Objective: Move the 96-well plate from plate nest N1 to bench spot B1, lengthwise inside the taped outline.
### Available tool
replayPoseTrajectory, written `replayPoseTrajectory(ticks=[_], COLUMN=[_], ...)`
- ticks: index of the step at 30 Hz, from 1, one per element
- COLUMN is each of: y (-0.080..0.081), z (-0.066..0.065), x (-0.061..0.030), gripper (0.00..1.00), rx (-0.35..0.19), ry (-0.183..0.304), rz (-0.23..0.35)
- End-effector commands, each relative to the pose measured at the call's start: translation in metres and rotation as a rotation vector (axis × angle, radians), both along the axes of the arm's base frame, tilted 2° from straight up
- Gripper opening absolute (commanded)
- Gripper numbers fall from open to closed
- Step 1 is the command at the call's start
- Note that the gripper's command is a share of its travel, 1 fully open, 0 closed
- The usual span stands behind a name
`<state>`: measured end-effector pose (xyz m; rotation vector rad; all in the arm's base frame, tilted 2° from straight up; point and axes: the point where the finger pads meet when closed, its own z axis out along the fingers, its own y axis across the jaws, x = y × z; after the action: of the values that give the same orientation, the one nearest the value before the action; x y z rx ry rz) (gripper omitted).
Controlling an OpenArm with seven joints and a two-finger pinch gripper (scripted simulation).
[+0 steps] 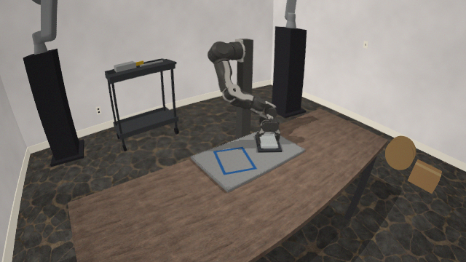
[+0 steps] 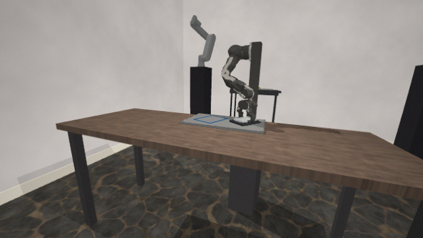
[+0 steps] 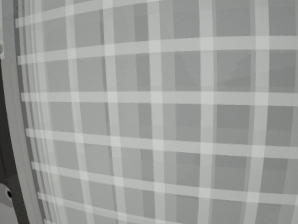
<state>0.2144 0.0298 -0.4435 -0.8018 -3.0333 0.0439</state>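
Plate (image 1: 269, 141) sits in its nest (image 1: 280, 149), you see that from top; wrist view just gives you well grid (image 3: 166, 116). Gripper (image 1: 269, 128) is half closed over it, grip unconfirmed.

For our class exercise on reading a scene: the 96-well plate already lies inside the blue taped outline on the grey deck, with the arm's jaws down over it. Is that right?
Not quite. The 96-well plate still sits in the black plate nest, beside the blue taped outline, not inside it. The top view shows this. The jaws are indeed down over the plate, on the grey deck.
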Motion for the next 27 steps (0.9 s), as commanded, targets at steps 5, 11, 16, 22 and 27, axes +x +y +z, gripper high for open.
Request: replayPoseTrajectory(ticks=[5,11,16,22,27], y=[0.0005,0.0007,0.0007,0.0007,0.0007], z=[0.0005,0.0006,0.0006,0.0006,0.0006], x=[0.0002,0.0004,0.0005,0.0005,0.0005], gripper=[0.27,0.14,0.0,0.0,0.0], rx=[0.002,0.002,0.002,0.002,0.002], ry=[0.0,-0.001,-0.001,-0.001,-0.001], rz=[0.0,0.0,0.0,0.0,0.0])
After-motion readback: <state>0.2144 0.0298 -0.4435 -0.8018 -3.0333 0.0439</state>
